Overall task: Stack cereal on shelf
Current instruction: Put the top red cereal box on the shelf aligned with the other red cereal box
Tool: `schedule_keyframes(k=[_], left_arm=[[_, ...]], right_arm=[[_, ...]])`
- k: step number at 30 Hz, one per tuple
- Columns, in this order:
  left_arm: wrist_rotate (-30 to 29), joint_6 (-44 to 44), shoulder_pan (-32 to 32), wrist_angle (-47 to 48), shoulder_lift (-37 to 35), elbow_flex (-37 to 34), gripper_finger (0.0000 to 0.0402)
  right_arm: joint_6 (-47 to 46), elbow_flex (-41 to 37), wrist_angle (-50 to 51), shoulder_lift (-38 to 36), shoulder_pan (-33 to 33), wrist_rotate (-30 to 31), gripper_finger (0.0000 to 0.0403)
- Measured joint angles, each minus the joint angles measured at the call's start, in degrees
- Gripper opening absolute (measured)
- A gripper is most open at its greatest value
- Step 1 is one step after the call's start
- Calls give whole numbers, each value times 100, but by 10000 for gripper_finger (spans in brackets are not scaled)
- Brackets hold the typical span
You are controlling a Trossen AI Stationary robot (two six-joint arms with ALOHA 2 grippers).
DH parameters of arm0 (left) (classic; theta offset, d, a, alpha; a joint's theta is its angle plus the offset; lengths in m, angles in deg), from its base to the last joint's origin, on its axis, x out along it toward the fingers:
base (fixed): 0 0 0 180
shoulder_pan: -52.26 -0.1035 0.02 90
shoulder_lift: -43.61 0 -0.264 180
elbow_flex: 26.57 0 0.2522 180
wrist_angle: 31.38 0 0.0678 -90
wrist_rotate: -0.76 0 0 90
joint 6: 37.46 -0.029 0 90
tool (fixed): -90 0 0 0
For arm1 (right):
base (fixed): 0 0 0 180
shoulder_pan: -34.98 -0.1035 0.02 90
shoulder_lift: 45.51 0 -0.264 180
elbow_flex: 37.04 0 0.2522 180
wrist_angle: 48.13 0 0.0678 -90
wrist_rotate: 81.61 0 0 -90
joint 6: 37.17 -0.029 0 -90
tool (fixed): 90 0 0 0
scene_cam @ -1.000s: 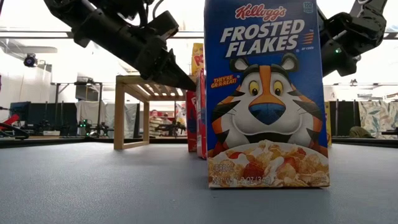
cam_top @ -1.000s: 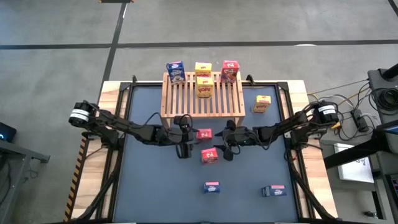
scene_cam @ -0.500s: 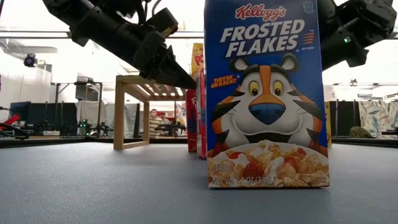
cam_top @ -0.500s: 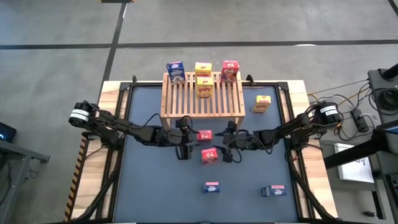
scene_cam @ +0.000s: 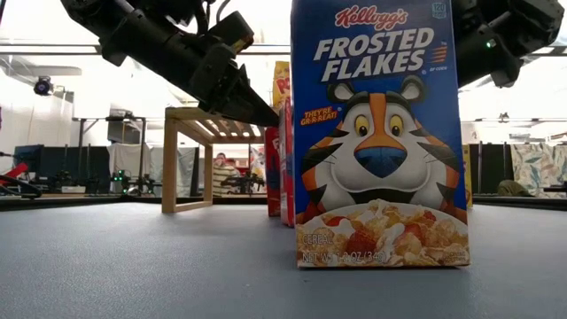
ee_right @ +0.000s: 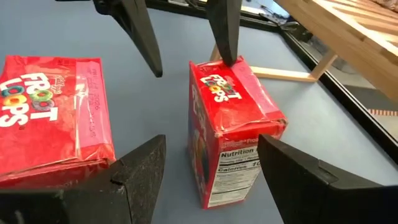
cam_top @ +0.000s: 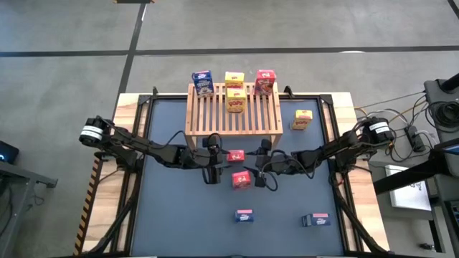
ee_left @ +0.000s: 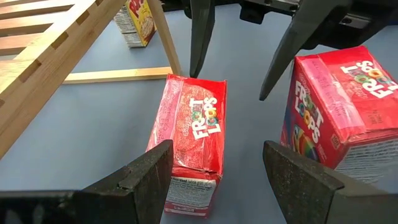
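Overhead, two dark arms meeting mid-table in front of the shelf [cam_top: 234, 109]. Left gripper [cam_top: 213, 166] open and empty, lined up on the red box [cam_top: 235, 155] just off the shelf front. Right gripper [cam_top: 262, 174] open and empty beside the tilted red box [cam_top: 242, 179], probably to straddle it. Four boxes already on the shelf; others scattered around the table.

Two red boxes crowd the middle: one [cam_top: 235, 155] just off the shelf [cam_top: 234, 110] front, one [cam_top: 242, 179] nearer. Left gripper [cam_top: 214, 172] and right gripper [cam_top: 259, 175], both spread, flank them nose to nose, narrowing that lane. Open mat lies between the blue boxes [cam_top: 244, 215] [cam_top: 315, 219] and beside the yellow box [cam_top: 302, 119].
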Motion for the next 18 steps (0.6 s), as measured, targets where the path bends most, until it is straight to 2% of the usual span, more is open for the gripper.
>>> schedule_keyframes(k=[14,18], left_arm=[[19,26,37,-2,0,0,231],[18,28,37,-2,0,0,231]], right_arm=[[310,370,175,-2,2,97,244],[327,449,381,-2,24,84,258]])
